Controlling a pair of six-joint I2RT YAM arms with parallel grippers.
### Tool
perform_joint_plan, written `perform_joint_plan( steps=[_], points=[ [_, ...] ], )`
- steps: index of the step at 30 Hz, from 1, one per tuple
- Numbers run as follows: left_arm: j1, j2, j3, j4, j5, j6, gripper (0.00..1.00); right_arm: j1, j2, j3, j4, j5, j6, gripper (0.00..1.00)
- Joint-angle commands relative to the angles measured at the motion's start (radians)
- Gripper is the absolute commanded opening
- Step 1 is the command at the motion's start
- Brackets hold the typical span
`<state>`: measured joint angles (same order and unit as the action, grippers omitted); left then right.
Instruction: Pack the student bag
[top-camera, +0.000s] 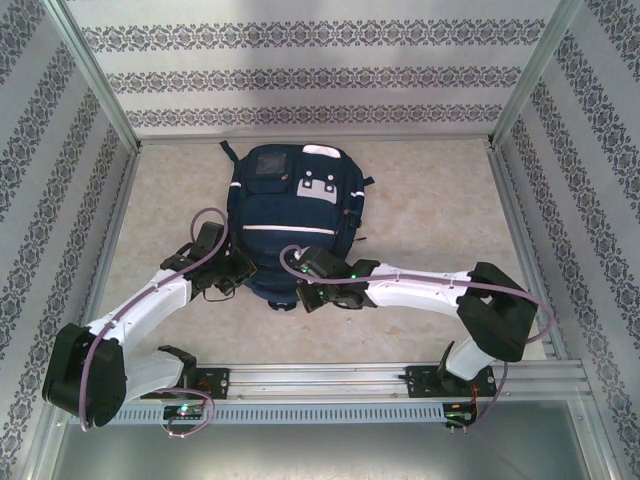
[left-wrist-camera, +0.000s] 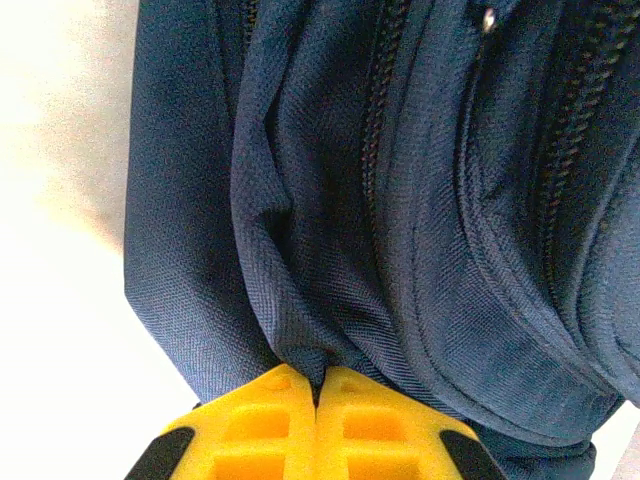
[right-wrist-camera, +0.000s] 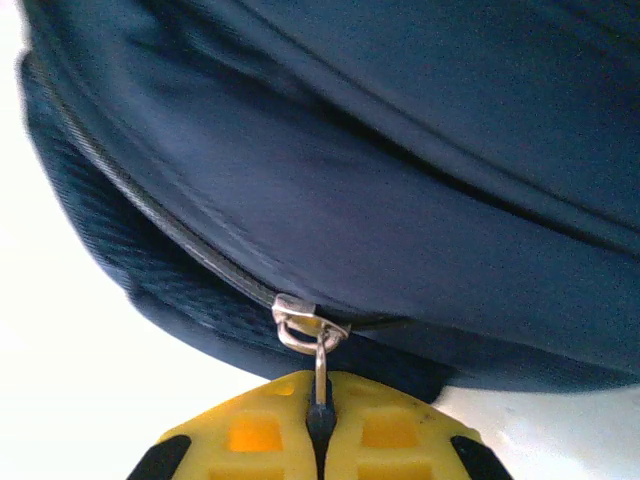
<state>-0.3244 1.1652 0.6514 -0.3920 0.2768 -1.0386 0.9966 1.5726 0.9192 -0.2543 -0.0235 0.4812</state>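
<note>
**Item:** student bag (top-camera: 290, 215), navy fabric. It lies flat at the middle of the tabletop (top-camera: 430, 200), with the grey patch end toward 12 o'clock and the opposite end toward 6 o'clock.

**Edges and room:**
- Patterned walls (top-camera: 300, 75) close the tabletop at 9, 12 and 3 o'clock.
- A metal rail (top-camera: 330, 380) carrying both arm bases runs along 6 o'clock.
- Bare tabletop lies broad at the bag's 3 and 9 o'clock sides, with a narrower strip at 12 o'clock before the back wall.
- The band at 6 o'clock between bag and rail is crossed by both arms.

**Left gripper** (left-wrist-camera: 318, 385): at the bag's 7 o'clock corner. Its yellow fingers are pressed together, pinching a gathered fold of the bag's fabric beside the zip tracks (left-wrist-camera: 385, 130).

**Right gripper** (right-wrist-camera: 320, 385): at the bag's 6 o'clock edge. It is closed tight on the metal zipper pull (right-wrist-camera: 320, 368), which hangs from its slider (right-wrist-camera: 298, 322).

**Container:** the zip tracks in the left wrist view run closed. What the bag holds cannot be told.
</note>
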Motion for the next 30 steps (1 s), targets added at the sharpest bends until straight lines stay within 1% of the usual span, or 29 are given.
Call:
perform_joint_plan(
  steps=[1, 4, 8, 10, 11, 13, 15, 18, 20, 24, 27, 30],
  points=[
    [0.037, -0.02, 0.035, -0.046, -0.108, 0.041, 0.02, -0.047, -0.065, -0.06, -0.079, 0.03, -0.043, 0.0],
    [0.038, -0.025, 0.049, -0.061, -0.12, 0.057, 0.02, -0.067, -0.092, -0.089, -0.052, 0.01, -0.052, 0.0],
    [0.043, -0.019, 0.087, -0.092, -0.145, 0.092, 0.03, -0.064, -0.101, -0.1, 0.003, -0.077, -0.059, 0.0],
    [0.053, -0.011, 0.107, -0.105, -0.164, 0.095, 0.05, -0.049, -0.093, -0.096, 0.044, -0.1, -0.042, 0.0],
    [0.064, -0.009, 0.117, -0.105, -0.177, 0.098, 0.1, -0.036, -0.083, -0.089, 0.066, -0.1, -0.026, 0.0],
    [0.092, -0.002, 0.148, -0.125, -0.186, 0.103, 0.28, -0.007, -0.054, -0.062, 0.102, -0.096, 0.01, 0.0],
    [0.12, -0.003, 0.179, -0.158, -0.174, 0.099, 0.44, 0.023, -0.013, -0.018, 0.128, -0.086, 0.054, 0.0],
    [0.13, -0.042, 0.183, -0.187, -0.141, 0.067, 0.57, 0.053, 0.045, 0.03, 0.191, -0.075, 0.127, 0.0],
    [0.129, -0.079, 0.157, -0.189, -0.101, 0.02, 0.61, 0.068, 0.081, 0.054, 0.233, -0.066, 0.168, 0.0],
    [0.127, -0.146, 0.079, -0.173, 0.001, -0.078, 0.64, 0.095, 0.139, 0.115, 0.274, -0.049, 0.189, 0.0],
    [0.124, -0.186, 0.034, -0.168, 0.029, -0.124, 0.66, 0.112, 0.179, 0.16, 0.29, -0.049, 0.191, 0.0],
    [0.104, -0.192, 0.002, -0.136, 0.041, -0.167, 0.66, 0.122, 0.205, 0.187, 0.288, -0.051, 0.19, 0.0]
  ],
)
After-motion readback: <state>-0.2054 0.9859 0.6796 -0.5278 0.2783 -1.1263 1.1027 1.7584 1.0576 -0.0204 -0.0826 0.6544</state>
